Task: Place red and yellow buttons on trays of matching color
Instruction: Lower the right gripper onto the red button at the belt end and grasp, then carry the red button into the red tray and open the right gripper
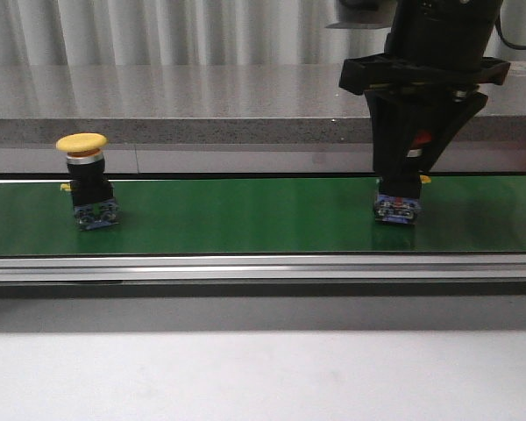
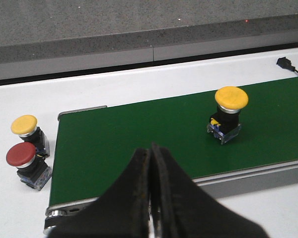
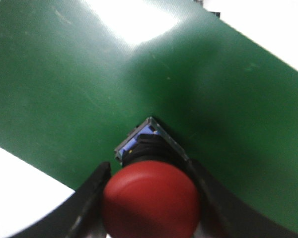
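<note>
Straddling a red button (image 3: 149, 198), the right gripper (image 1: 401, 180) has its two black fingers (image 3: 89, 198) pressed against either side of the domed, matte red cap, so it is clamped on that button. The button's blue, blocky base (image 1: 396, 210) sits on the green conveyor belt (image 1: 245, 215), a smooth, faintly scuffed band edged by a pale metal rail (image 1: 263, 267). Well apart from it along the belt stands a yellow button (image 1: 81, 143) with a mushroom-shaped cap, chrome collar and black body. Off the belt's end, on the white table (image 2: 119, 87), a second yellow button (image 2: 24, 124) and a second red button (image 2: 21, 154) stand just beside each other. The left gripper (image 2: 150, 198) hovers above the belt's near edge, its dark, worn fingertips closed together on nothing.
</note>
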Robot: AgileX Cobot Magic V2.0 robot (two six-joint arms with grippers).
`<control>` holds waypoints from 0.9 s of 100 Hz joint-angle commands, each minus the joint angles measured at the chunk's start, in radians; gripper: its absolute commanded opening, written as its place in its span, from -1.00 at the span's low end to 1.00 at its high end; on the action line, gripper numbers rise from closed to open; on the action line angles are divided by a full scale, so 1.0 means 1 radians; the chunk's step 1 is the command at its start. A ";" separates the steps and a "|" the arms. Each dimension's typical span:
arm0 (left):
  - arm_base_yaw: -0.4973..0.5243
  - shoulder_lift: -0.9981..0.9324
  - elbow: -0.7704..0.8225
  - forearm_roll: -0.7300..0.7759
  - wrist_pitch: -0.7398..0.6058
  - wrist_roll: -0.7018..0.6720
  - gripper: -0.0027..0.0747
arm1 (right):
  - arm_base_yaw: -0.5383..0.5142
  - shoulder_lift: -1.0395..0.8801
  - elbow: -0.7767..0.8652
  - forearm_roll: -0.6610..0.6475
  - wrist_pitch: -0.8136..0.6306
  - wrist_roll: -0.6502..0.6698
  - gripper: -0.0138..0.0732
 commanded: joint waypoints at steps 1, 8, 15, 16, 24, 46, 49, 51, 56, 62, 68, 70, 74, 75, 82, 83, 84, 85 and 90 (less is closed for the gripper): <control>-0.007 0.005 -0.029 -0.007 -0.067 0.001 -0.98 | -0.008 -0.068 -0.035 -0.013 -0.022 -0.012 -0.21; -0.007 0.005 -0.029 -0.007 -0.067 0.001 -0.98 | -0.026 -0.087 -0.037 -0.015 -0.020 -0.006 -0.21; -0.007 0.005 -0.029 -0.007 -0.067 0.001 -0.98 | -0.062 -0.107 -0.037 -0.022 -0.020 0.015 -0.21; -0.007 0.005 -0.029 -0.007 -0.067 0.001 -0.98 | -0.071 -0.109 -0.037 -0.023 -0.020 0.020 -0.21; -0.007 0.005 -0.029 -0.007 -0.067 0.001 -0.98 | -0.133 -0.135 -0.038 -0.028 -0.018 0.037 -0.21; -0.007 0.005 -0.029 -0.007 -0.067 0.001 -0.98 | -0.364 -0.194 -0.058 -0.028 -0.007 0.043 -0.21; -0.007 0.005 -0.029 -0.007 -0.067 0.001 -0.98 | -0.390 -0.195 -0.063 -0.028 -0.003 0.044 -0.21; -0.007 0.005 -0.029 -0.007 -0.067 0.001 -0.98 | -0.410 -0.195 -0.067 -0.028 0.002 0.044 -0.21; -0.007 0.005 -0.029 -0.007 -0.067 0.001 -0.98 | -0.452 -0.195 -0.076 -0.028 0.015 0.045 -0.21; -0.007 0.005 -0.029 -0.007 -0.067 0.001 -0.98 | -0.502 -0.195 -0.083 -0.032 0.016 0.055 -0.21; -0.007 0.005 -0.029 -0.007 -0.067 0.001 -0.98 | -0.546 -0.193 -0.092 -0.037 0.008 0.076 -0.21; -0.007 0.005 -0.029 -0.007 -0.067 0.001 -0.98 | -0.562 -0.192 -0.096 -0.039 0.005 0.086 -0.21; -0.007 0.005 -0.029 -0.007 -0.067 0.001 -0.98 | -0.593 -0.188 -0.108 -0.045 -0.001 0.110 -0.21; -0.007 0.005 -0.029 -0.007 -0.067 0.001 -0.98 | -0.598 -0.187 -0.110 -0.047 -0.001 0.115 -0.21; -0.007 0.005 -0.029 -0.007 -0.067 0.001 -0.98 | -0.646 -0.173 -0.137 -0.057 0.008 0.168 -0.21; -0.007 0.005 -0.029 -0.007 -0.067 0.001 -0.98 | -0.656 -0.170 -0.143 -0.058 0.010 0.176 -0.21; -0.007 0.005 -0.029 -0.007 -0.067 0.001 -0.98 | -0.660 -0.168 -0.145 -0.060 0.011 0.181 -0.21; -0.007 0.005 -0.029 -0.007 -0.067 0.001 -0.98 | -0.664 -0.166 -0.152 -0.063 0.014 0.184 -0.21; -0.007 0.005 -0.029 -0.007 -0.067 0.001 -0.98 | -0.694 -0.146 -0.175 -0.073 0.022 0.207 -0.21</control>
